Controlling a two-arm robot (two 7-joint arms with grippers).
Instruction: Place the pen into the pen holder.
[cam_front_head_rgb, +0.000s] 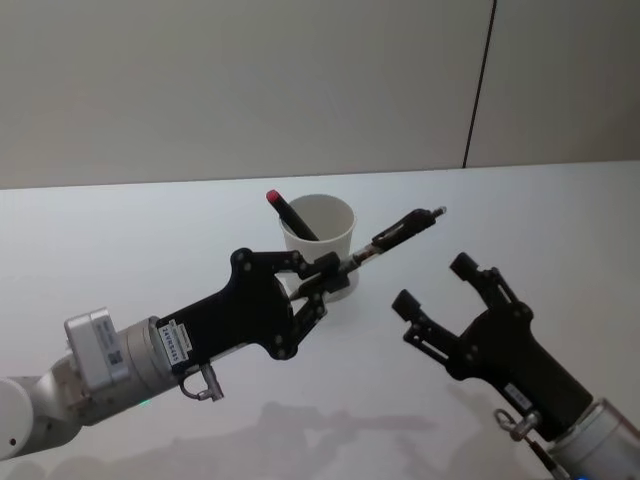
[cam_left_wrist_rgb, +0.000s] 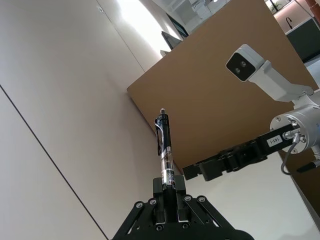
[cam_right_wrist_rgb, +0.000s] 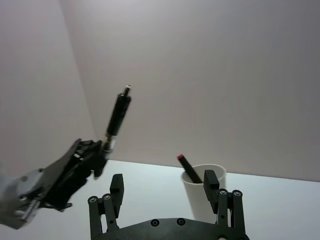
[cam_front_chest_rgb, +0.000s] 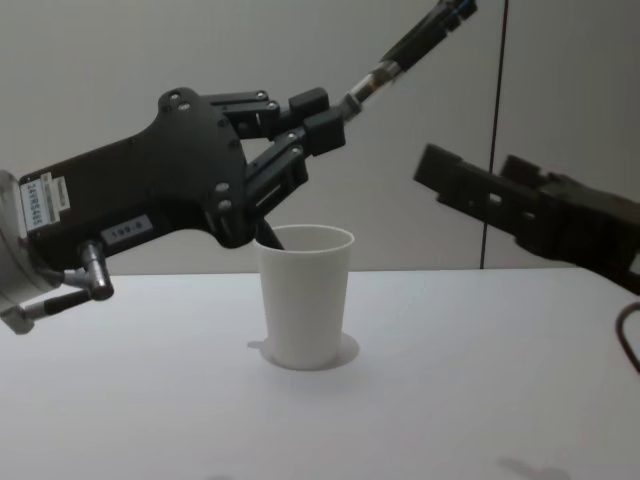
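A slim black pen (cam_front_head_rgb: 400, 235) with a clear lower section is clamped at its lower end between the closed fingers of the left gripper (cam_front_head_rgb: 330, 272). Most of its length projects beyond the fingertips, tilted upward and toward the robot's right. In the chest view the fingertips are seen just above the rim of the pen holder (cam_front_head_rgb: 322, 243), a plain white tapered paper cup with a rolled rim. From there the pen rises away from the cup at a slant, its far end well above and to the right of the cup's mouth.

A second, red-capped pen (cam_front_head_rgb: 290, 215) with a black body is already leaned inside the cup against the left part of its rim. The rest of the mouth is left open.

The right gripper (cam_front_head_rgb: 433, 284) is held in the air to the right of the cup and apart from it. Its fingers are spread wide and nothing is held between them. The raised end of the held pen is seen above and just left of it in the head view.

The cup stands upright on a bare white table (cam_front_head_rgb: 120, 240), well inside its far edge, where a grey panelled wall (cam_front_head_rgb: 250, 90) begins. Open tabletop is seen on every side of the cup.
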